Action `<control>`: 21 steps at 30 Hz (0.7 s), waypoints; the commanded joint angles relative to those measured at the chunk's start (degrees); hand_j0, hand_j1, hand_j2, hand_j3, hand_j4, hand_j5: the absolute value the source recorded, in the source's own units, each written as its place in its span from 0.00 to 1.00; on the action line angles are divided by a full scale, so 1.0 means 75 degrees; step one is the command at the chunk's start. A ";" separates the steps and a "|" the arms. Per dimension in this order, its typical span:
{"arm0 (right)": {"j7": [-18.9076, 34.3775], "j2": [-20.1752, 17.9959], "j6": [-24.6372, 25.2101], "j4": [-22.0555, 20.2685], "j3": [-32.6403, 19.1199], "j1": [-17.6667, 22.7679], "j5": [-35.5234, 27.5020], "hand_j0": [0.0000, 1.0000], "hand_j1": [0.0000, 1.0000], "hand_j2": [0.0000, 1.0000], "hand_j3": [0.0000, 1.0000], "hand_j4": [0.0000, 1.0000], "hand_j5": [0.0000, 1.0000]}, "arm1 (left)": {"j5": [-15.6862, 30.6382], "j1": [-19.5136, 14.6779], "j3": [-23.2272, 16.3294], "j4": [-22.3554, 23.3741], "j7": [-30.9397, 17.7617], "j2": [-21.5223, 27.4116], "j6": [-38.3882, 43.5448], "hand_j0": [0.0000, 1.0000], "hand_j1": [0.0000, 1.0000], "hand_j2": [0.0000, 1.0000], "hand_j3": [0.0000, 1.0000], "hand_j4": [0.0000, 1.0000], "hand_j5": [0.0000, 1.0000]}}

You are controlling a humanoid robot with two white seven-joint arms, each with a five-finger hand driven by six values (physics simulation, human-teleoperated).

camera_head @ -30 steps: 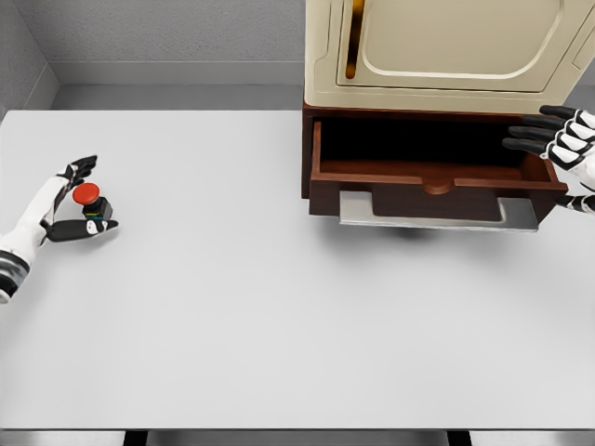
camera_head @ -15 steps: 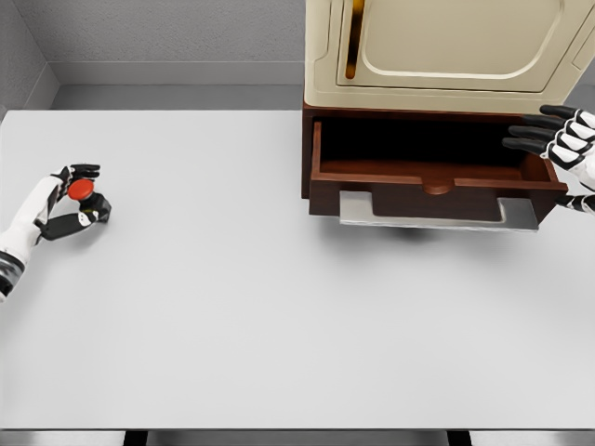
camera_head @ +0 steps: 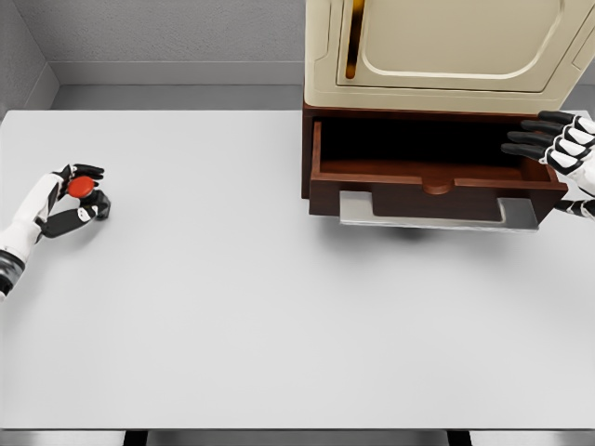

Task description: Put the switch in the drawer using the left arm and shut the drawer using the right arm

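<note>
Far left of table [camera_head: 279, 307], switch [camera_head: 82, 189] is gripped in L hand [camera_head: 67, 200] fingers, open drawer [camera_head: 432, 181] lying well apart to the right, w/ R hand [camera_head: 558, 144] held beside it, fingers extended, nothing held.

I can read no text, label, brand, number or sign anywhere here: nothing on the cream cabinet [camera_head: 446, 46], nothing on the open drawer [camera_head: 432, 181] beneath it, nothing on the red-topped switch [camera_head: 82, 190] far left of that drawer.
</note>
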 commanded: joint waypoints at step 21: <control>-0.0005 -0.0015 -0.0010 0.0039 -0.0005 0.0023 -0.0040 1.00 1.00 1.00 1.00 1.00 1.00 | -0.0120 0.0000 0.0033 -0.0787 -0.0003 0.0023 -0.0010 0.51 0.51 0.51 0.51 0.51 0.51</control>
